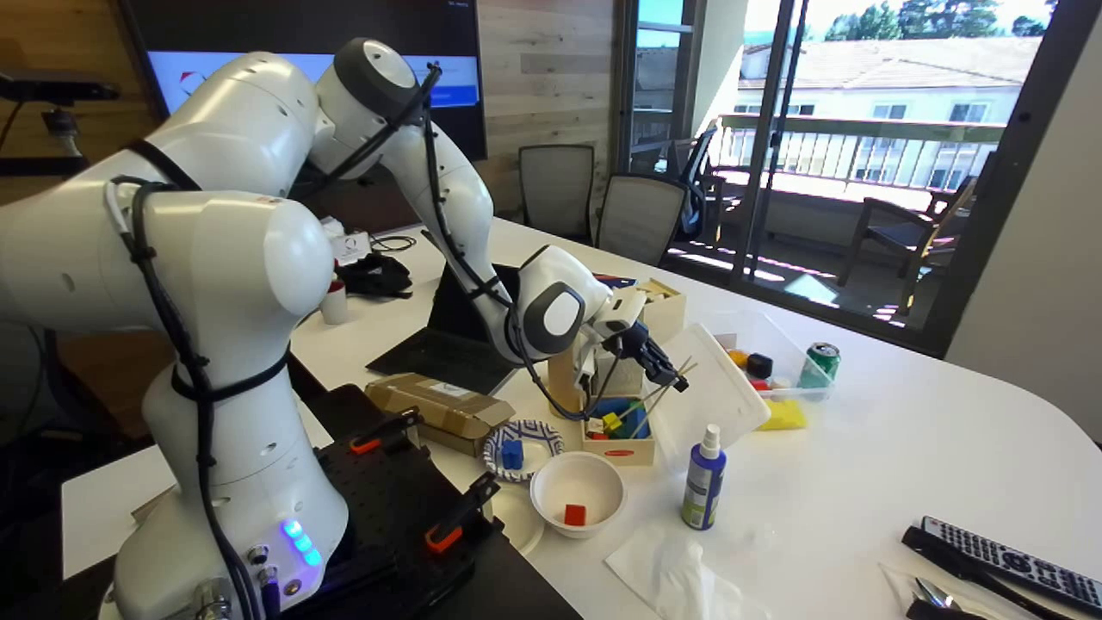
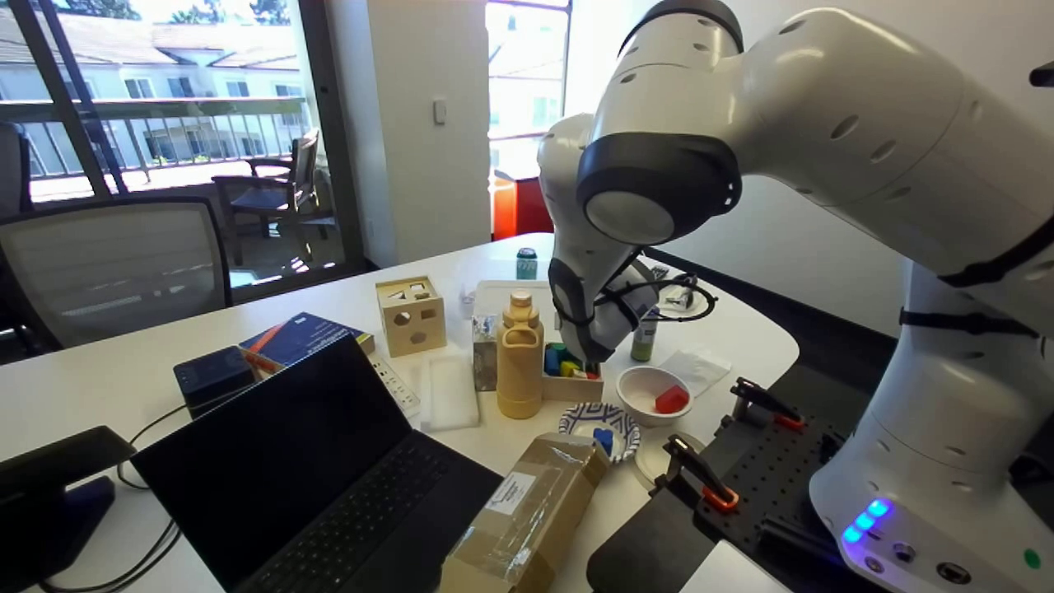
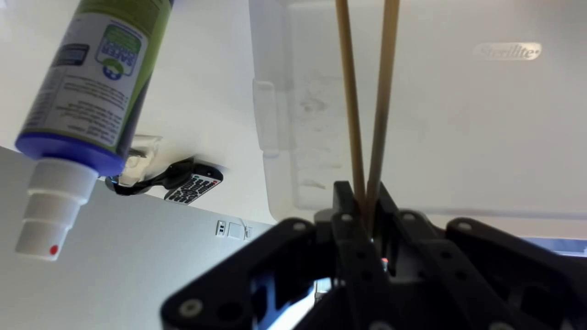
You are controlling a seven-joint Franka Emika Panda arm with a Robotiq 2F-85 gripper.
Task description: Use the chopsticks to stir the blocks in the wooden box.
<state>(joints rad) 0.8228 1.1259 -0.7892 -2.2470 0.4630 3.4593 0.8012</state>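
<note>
Two chopsticks (image 3: pixel 383 91) slant into the wooden box (image 1: pixel 637 453)

I see the gripper (image 3: pixel 365 198) pinched together, its black fingers clamped on both sticks, which spread slightly apart beyond the tips in the wrist view. In an exterior view their lower ends reach into the box, which holds yellow, blue and green blocks (image 1: pixel 611 422); whether they touch any, I can't tell. Just beside the box, a white bowl (image 1: pixel 598 482) holds a red block (image 1: pixel 575 515), and a blue block (image 1: pixel 511 454) lies on a patterned paper plate (image 1: pixel 552 441).
</note>
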